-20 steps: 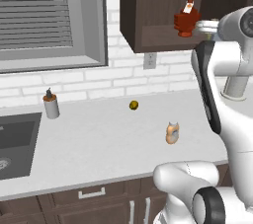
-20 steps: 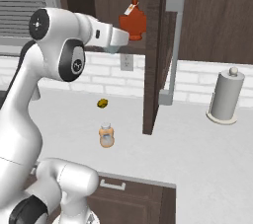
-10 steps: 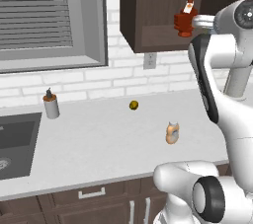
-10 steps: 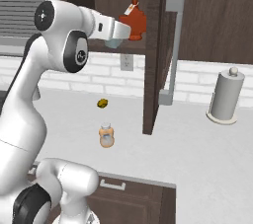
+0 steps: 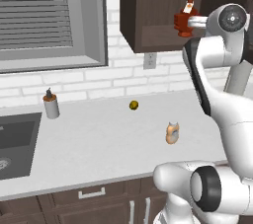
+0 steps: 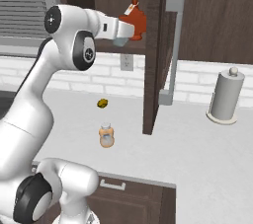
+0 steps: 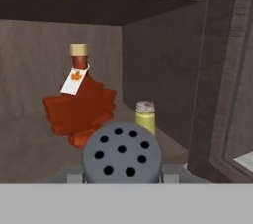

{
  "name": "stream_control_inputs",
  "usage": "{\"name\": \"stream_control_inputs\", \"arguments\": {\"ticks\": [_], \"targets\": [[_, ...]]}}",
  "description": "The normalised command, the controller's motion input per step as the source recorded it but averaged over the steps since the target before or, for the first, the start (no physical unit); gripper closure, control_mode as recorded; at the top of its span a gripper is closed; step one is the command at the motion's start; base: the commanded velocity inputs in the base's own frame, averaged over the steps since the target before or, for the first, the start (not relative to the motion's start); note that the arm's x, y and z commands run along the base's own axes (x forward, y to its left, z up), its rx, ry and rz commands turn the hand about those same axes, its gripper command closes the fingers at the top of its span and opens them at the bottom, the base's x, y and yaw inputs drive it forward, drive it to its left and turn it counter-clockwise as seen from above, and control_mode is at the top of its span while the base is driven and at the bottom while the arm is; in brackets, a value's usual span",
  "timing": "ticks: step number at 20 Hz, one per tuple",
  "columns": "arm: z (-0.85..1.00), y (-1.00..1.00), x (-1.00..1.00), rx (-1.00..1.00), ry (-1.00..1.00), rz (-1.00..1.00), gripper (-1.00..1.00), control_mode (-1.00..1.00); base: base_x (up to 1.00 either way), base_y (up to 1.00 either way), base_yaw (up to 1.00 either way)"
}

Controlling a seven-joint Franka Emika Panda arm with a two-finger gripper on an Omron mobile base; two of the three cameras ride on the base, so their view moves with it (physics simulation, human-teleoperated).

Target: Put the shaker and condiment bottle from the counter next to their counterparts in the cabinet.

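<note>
A: Arm pose?
B: Raised high, forearm slanting steeply upward, wrist reaching forward at cabinet-shelf height.
A: Pincer (image 6: 123,38)?
B: Apparently clamped on the shaker (image 7: 122,153); fingertips mostly hidden.

The dark brown wall cabinet (image 7: 163,70) shows matt wood grain on its back, side and shelf. The dark red squat bottle (image 7: 81,107) looks like glossy glass, with a white paper label and a dull orange-tan cap. The small yellow-green shaker (image 7: 145,122) seems translucent plastic under a silvery metal cap. The dark grey perforated cap of the pale shaker (image 7: 122,154) is matt and smooth. The light grey-white worktop (image 5: 99,139) is smooth and matt. The small squat orange-tan bottle (image 6: 106,135) looks faintly glossy. The white brick wall (image 5: 89,82) appears matt.
</note>
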Motion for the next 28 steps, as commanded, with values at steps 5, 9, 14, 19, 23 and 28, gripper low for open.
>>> {"name": "stream_control_inputs", "arguments": {"ticks": [5, 9, 14, 19, 23, 28], "targets": [[0.0, -0.2, 0.29, 0.0, 0.0, -0.11, 1.0, -1.0, 0.0, 0.0, 0.0], [0.0, -0.19, 0.27, 0.0, 0.0, -0.1, 1.0, -1.0, 0.0, 0.0, 0.0], [0.0, -0.2, 0.2, 0.0, 0.0, -0.09, 1.0, -1.0, 0.0, 0.0, 0.0], [0.0, -0.21, 0.05, 0.0, 0.0, -0.04, 1.0, -1.0, 0.0, 0.0, 0.0], [0.0, -0.18, 0.0, 0.03, 0.01, 0.0, 1.0, -1.0, 0.0, 0.0, 0.0], [0.0, -0.07, 0.25, 0.09, 0.13, 0.0, 1.0, -1.0, 0.0, 0.0, 0.0]]}}
